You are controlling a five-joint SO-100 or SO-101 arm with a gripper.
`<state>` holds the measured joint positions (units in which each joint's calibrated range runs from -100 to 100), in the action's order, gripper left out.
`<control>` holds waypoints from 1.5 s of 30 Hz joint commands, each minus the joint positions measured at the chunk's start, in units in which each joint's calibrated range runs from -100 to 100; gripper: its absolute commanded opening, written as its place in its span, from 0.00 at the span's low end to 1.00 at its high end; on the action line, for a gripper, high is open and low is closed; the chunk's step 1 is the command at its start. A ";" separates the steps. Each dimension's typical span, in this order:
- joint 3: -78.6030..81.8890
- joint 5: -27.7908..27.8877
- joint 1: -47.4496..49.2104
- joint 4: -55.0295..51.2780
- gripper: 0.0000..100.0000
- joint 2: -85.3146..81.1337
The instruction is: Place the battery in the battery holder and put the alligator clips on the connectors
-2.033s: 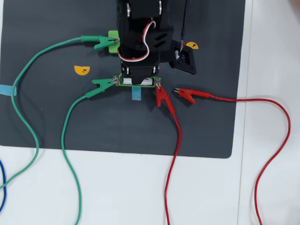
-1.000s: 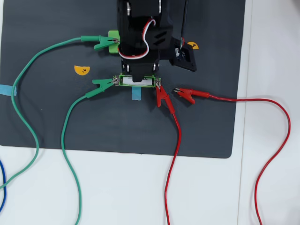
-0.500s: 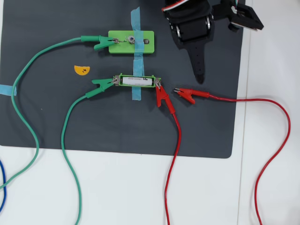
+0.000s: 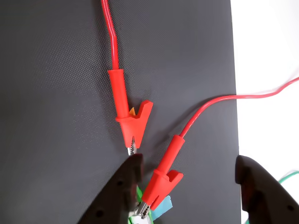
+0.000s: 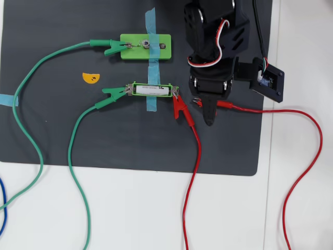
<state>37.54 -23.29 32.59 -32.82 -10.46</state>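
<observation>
The green battery holder [image 5: 151, 90] holds the battery [image 5: 152, 90] and is taped to the black mat. A green clip [image 5: 113, 92] bites its left connector and a red clip [image 5: 182, 109] bites its right one. That red clip also shows low in the wrist view [image 4: 161, 182]. A second red clip [image 4: 128, 116] lies loose on the mat, its tip by my left finger [image 4: 119, 196]. In the overhead view it [image 5: 199, 102] lies partly under the arm. My gripper [image 4: 187, 161] is open and empty, and it sits right of the holder in the overhead view [image 5: 207, 112].
A green connector board [image 5: 145, 47] is taped at the back, with another green clip [image 5: 106, 46] on its left end. An orange half-disc [image 5: 90, 78] lies on the mat [image 5: 62, 130]. Red and green wires trail over the white table [image 5: 234, 208].
</observation>
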 commanded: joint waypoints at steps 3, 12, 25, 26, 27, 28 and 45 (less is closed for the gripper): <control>-11.40 -1.22 3.41 -9.68 0.24 2.84; -14.29 -2.79 3.81 -11.14 0.26 4.29; -15.87 -4.30 4.41 -7.36 0.26 13.39; -15.87 -4.30 4.92 -7.19 0.26 13.65; -15.87 -4.30 5.42 -7.10 0.26 13.82; -15.87 -4.30 6.03 -7.10 0.26 13.82; -15.87 -5.03 6.23 -4.10 0.26 18.84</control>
<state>24.30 -28.25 38.75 -38.40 8.27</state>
